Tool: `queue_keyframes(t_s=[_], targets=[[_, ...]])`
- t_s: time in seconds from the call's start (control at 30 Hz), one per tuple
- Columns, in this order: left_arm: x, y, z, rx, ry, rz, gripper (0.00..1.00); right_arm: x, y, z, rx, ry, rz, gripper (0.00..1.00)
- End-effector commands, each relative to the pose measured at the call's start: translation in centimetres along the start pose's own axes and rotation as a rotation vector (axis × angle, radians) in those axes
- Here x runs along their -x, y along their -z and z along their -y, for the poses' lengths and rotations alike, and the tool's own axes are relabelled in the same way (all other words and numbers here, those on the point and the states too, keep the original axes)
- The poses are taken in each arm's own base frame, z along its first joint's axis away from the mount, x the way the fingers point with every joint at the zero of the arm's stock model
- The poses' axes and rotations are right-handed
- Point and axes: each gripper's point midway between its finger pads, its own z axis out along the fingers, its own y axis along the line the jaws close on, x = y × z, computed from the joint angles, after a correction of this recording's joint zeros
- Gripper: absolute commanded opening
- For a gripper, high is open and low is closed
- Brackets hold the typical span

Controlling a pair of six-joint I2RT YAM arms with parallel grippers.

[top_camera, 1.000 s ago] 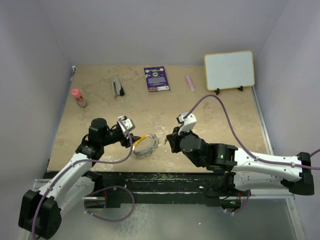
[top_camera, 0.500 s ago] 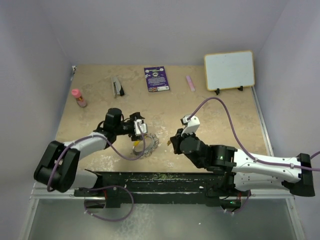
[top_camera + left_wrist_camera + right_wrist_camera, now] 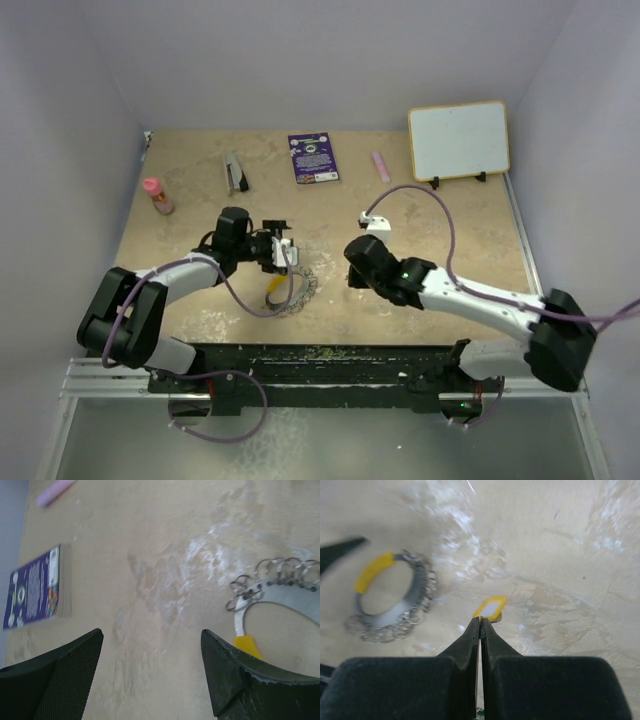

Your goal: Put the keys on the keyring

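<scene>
L arm stretched low, left gripper jaws apart; keyring just outside the gap, beside one finger. R arm pitched down, right gripper jaws together, key at tips.

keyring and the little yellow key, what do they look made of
The keyring looks like a flat dull-grey metal band, matte, with punched holes carrying small shiny wire rings; its yellow section may be plastic or paint. The key: yellow rim around a pale centre; material unclear.
</scene>
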Motion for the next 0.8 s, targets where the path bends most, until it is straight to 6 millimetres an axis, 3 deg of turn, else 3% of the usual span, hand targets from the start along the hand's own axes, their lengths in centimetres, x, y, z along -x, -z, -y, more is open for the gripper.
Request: queue_keyframes(t_s=[0.0,0.1,0.17,0.3,0.47,0.5,0.53,0.6,0.63,0.7,0.77], targets=[[-0.5,4.3,-8.3,0.331,0.169,-0.171,0.83,-5.4,-3.9,0.0,0.002,-0.026,-0.215,0.0],[-1.9,7.6,-11.3,0.443,0.363,-0.351,0.83,-6.0,-5.7,0.2,-0.021,-0.063,-0.241,0.0],[-1.3,10.2,-12.1,0.494,0.44,-0.382,0.84,-5.9,-6.4,0.4,-0.028,-0.087,-0.246,0.0],[0.8,13.2,-11.0,0.546,0.425,-0.355,0.84,-5.6,-6.9,1.3,-0.071,-0.112,-0.255,0.0],[0.6,15.0,-9.5,0.578,0.453,-0.369,0.84,-6.1,-6.1,3.6,-0.175,-0.129,-0.278,0.0],[0.5,15.2,-9.3,0.586,0.454,-0.37,0.85,-6.3,-5.7,4.2,-0.212,-0.139,-0.282,0.08],[0.6,15.4,-9.1,0.588,0.455,-0.369,0.85,-6.3,-5.2,4.8,-0.239,-0.148,-0.284,0.24],[0.6,15.7,-8.6,0.589,0.465,-0.37,0.92,-5.1,-4.2,5.6,-0.277,-0.133,-0.243,0.33],[0.7,15.9,-8.3,0.593,0.467,-0.367,0.95,-3.5,-3.7,4.7,-0.247,-0.127,-0.205,0.41],[0.6,16.5,-8.1,0.616,0.487,-0.365,0.97,-1.3,-3.1,3.0,-0.178,-0.065,-0.155,0.68],[0.3,17.0,-7.8,0.636,0.509,-0.367,0.98,1.0,-3.1,0.7,-0.113,0.014,-0.123,0.71]])
